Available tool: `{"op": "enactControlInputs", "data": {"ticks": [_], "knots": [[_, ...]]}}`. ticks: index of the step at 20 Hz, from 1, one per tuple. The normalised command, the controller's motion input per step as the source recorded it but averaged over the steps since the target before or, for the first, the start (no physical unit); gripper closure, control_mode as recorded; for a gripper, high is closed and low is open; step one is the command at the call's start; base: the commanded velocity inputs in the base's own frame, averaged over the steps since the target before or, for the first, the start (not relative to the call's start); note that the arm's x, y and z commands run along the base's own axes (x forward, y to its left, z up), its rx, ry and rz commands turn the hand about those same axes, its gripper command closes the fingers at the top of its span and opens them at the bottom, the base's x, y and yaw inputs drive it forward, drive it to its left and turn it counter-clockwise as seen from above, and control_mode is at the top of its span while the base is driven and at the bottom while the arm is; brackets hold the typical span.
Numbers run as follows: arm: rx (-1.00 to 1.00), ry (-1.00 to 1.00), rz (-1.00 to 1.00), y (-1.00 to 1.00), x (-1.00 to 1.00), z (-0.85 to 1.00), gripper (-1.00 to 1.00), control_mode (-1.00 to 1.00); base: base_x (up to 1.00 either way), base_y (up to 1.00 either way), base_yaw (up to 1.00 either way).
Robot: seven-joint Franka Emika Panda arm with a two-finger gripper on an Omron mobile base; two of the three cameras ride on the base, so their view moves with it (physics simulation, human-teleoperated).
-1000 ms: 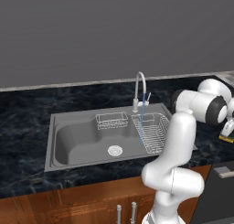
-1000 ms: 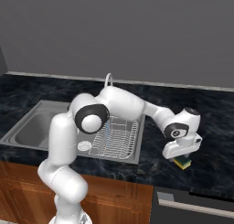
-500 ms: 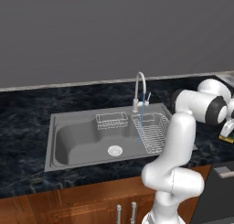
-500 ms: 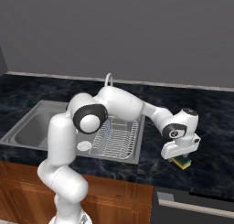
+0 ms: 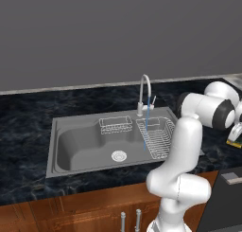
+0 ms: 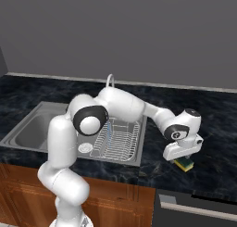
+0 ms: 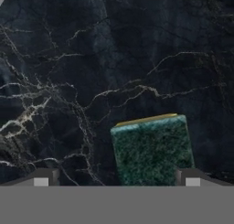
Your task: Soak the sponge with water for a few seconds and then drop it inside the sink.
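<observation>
Green-topped sponge under wide-open gripper, water running at sink

Green scrub face of the sponge sits lower right of centre in your hand view, flat on the black marble counter, thin yellow edge showing along its far side. Your gripper has its two fingertips spread wide apart at the bottom of that frame; the right fingertip is at the sponge's near right corner, the left one is well off to the side over bare marble. Nothing is clamped, and you cannot tell from here if the right tip touches the sponge.

In the right base view, the gripper hangs at the right of the frame, pointing down, with the sponge just below it on the counter, near the front edge. In the left base view, the sponge peeks out at the far right edge.

Farther back, the wire dish rack fills the right part of the sink, a small wire basket sits at the sink's back wall, and the drain is in the middle of the basin floor. Chrome faucet curves up behind the rack, and the water drops from it as a thin blue stream into the rack. The sponge is well apart from the sink, to the right of it in both base views. Grey wall behind everything.
</observation>
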Motion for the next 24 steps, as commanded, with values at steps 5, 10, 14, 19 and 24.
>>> {"op": "enactControlInputs", "data": {"ticks": [5,10,14,19,24], "knots": [[0.00,-0.01,0.00,0.00,0.00,0.10,-1.00,-1.00,0.00,0.00,0.00],[0.00,0.00,0.00,0.00,0.00,0.01,-1.00,-1.00,0.00,0.00,0.00],[0.00,0.00,0.00,0.00,0.00,0.00,-1.00,-1.00,0.00,0.00,0.00],[0.00,0.00,0.00,0.00,0.01,0.00,-1.00,-1.00,0.00,0.00,0.00],[0.00,0.00,0.00,0.00,0.02,0.00,-1.00,-1.00,0.00,0.00,0.00]]}}
